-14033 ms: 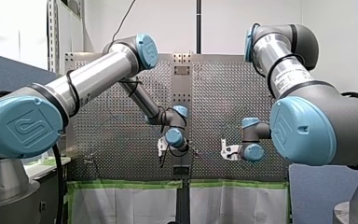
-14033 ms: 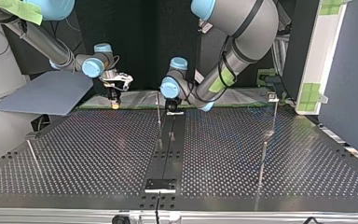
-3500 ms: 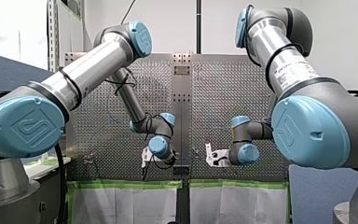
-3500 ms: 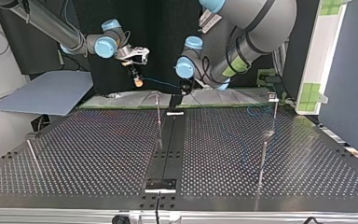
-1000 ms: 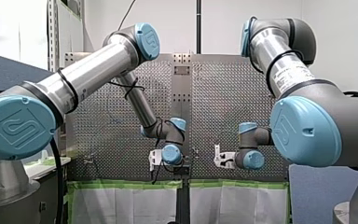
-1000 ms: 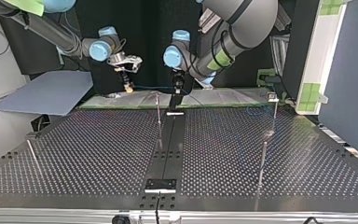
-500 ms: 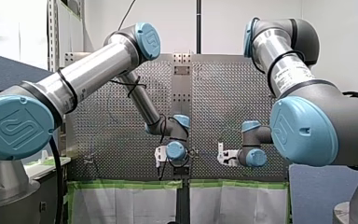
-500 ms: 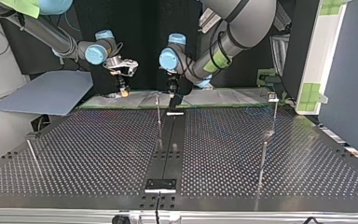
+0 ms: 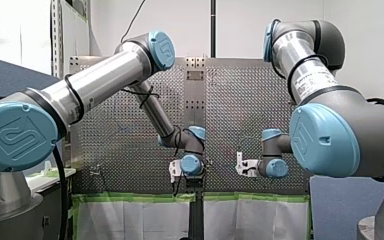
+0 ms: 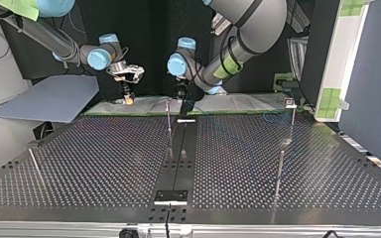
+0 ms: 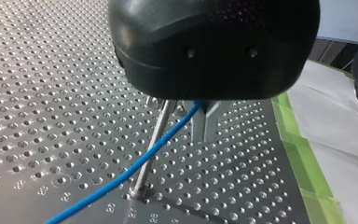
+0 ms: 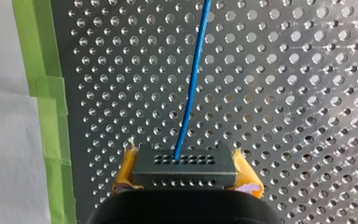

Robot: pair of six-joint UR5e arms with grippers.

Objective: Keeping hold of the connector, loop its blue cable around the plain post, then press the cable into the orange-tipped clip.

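Front view: my left gripper [image 9: 179, 171] and my right gripper [image 9: 242, 166] hang over the perforated table [image 9: 130, 135]; top view: left one beside the plain post [image 10: 169, 124]; left wrist view: blue cable [image 11: 126, 173] crosses that post, its own grip cannot be told; right wrist view: yellow pads [image 12: 124, 172] clamp the grey connector [image 12: 184, 170], cable running ahead.

Perforated metal tabletop [image 12: 298, 93]: brushed, shiny. Thin blue cable [image 12: 192, 79]: smooth, glossy. Grey block connector [image 12: 184, 173]: matt. Slim metal post [image 11: 144, 172]: polished.

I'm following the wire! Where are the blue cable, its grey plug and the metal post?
blue cable [image 12: 192, 81]: right wrist view, mid-length.
plug [image 12: 186, 170]: right wrist view, holed face.
post [image 11: 144, 172]: left wrist view, lower shaft.
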